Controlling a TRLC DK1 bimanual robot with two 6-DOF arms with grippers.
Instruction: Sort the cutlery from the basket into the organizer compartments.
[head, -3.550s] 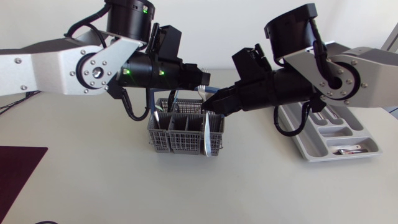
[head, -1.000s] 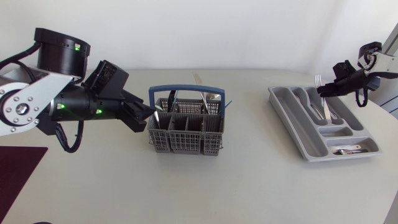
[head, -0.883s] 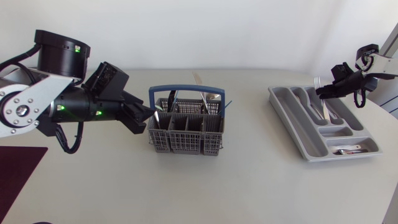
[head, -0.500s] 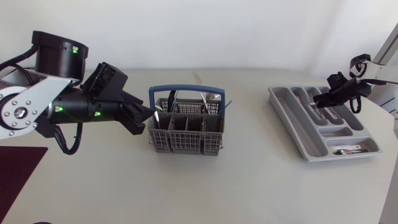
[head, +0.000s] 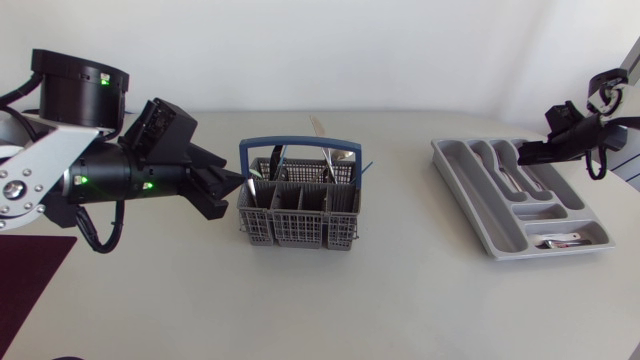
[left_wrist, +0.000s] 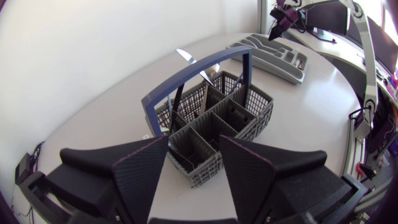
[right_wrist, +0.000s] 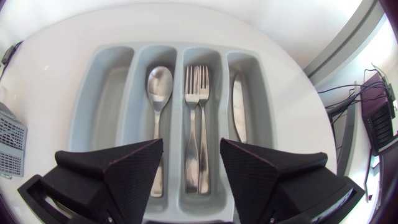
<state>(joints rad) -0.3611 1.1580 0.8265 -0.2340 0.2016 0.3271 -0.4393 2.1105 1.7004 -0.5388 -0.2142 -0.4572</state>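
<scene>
The grey mesh basket (head: 300, 215) with a blue handle stands mid-table, several pieces of cutlery (head: 281, 160) upright in its back cells. My left gripper (head: 232, 185) is open at its left side; in the left wrist view the basket (left_wrist: 217, 121) lies just ahead of the empty gripper (left_wrist: 194, 140). The grey organizer (head: 470, 215) is at the right. My right gripper (head: 522, 150) hangs open over its far end. Ahead of that gripper (right_wrist: 191, 144) the organizer (right_wrist: 93, 62) holds a spoon (right_wrist: 159, 84), two forks (right_wrist: 193, 118) and a knife (right_wrist: 239, 109), each kind in its own slot.
A small piece of cutlery (head: 560, 240) lies in the organizer's short front compartment. A dark red mat (head: 25, 285) covers the table's front left corner. The organizer's leftmost long slot (right_wrist: 109, 93) shows no cutlery.
My right gripper has opened and let go of a fork, which now lies in the organizer beside the other fork; the arm has drawn back to the right. My left arm shifted slightly left.
</scene>
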